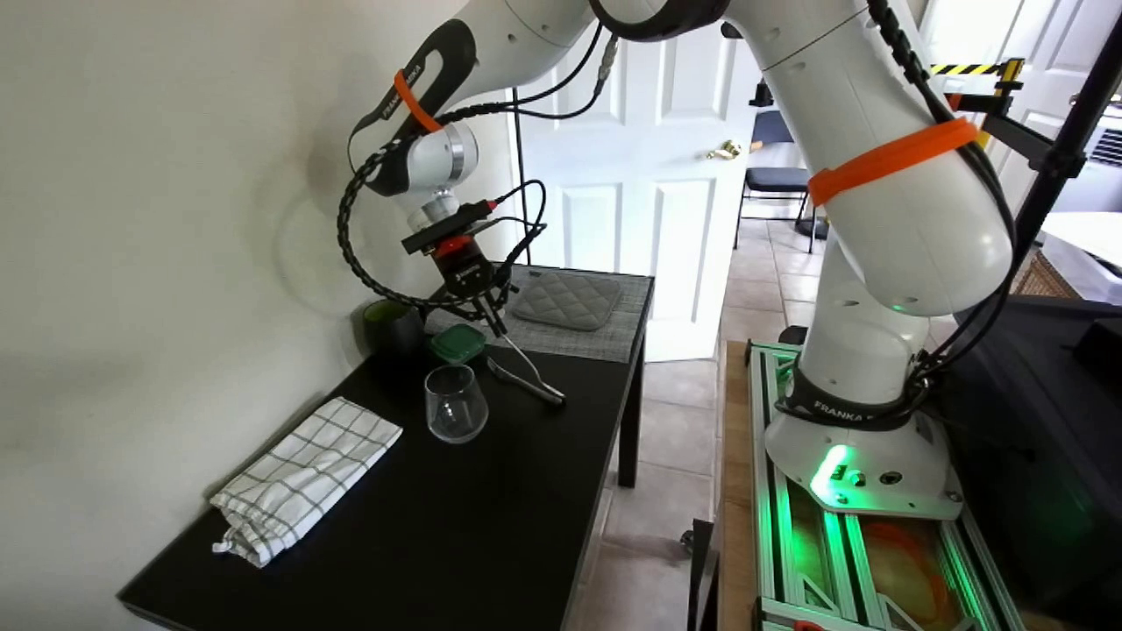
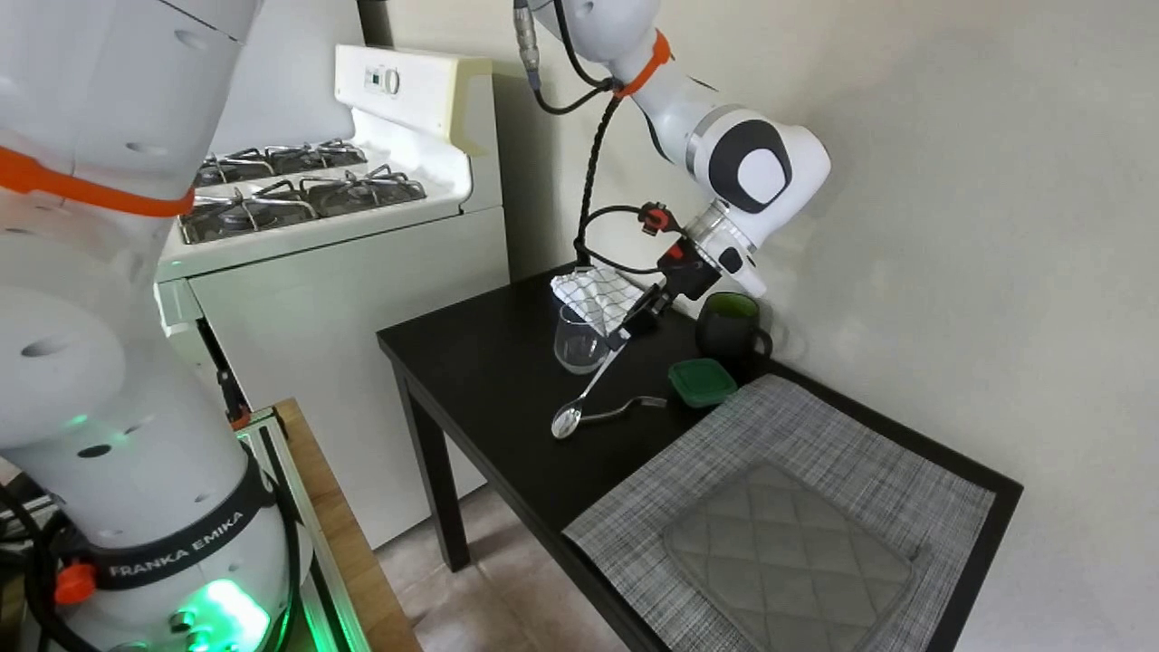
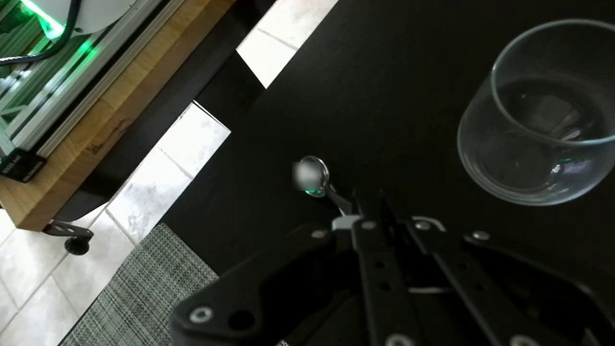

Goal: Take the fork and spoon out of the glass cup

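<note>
My gripper (image 1: 495, 322) is shut on the upper end of the silver spoon (image 2: 599, 371), which slants down from the fingertips. The spoon's bowl end is low, at or just above the black table, beside the end of the fork (image 2: 625, 410). The fork lies flat on the table in both exterior views (image 1: 526, 383). In the wrist view the spoon's bowl (image 3: 317, 178) shows past the fingertips (image 3: 369, 194); the fork is mostly hidden there. The clear glass cup (image 1: 456, 410) stands upright and empty near the gripper; it also shows in the wrist view (image 3: 533, 163).
A green lidded container (image 2: 703, 382) and a dark mug (image 2: 727, 328) stand near the wall. A folded checked cloth (image 1: 307, 473) lies beyond the cup. A grey placemat (image 2: 634, 521) with a quilted pad (image 2: 788, 561) covers one table end.
</note>
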`<state>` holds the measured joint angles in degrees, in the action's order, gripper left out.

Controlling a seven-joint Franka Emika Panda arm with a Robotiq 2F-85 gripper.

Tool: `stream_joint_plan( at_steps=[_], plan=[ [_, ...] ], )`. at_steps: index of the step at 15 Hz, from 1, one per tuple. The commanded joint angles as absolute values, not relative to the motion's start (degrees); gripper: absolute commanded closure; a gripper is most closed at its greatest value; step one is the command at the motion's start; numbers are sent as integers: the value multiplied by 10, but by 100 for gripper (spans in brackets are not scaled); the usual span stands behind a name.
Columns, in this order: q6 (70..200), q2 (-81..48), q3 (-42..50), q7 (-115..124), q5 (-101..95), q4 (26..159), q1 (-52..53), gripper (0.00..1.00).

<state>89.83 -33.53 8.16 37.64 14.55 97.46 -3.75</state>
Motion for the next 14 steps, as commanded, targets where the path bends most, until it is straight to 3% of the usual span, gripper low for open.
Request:
stream_joint_plan(
  at_steps=[1,14],
  plan=[
    [886,-364,88,404,147,946,-37,98],
    [895,-405,91,446,136,915,-39,98]
  ],
)
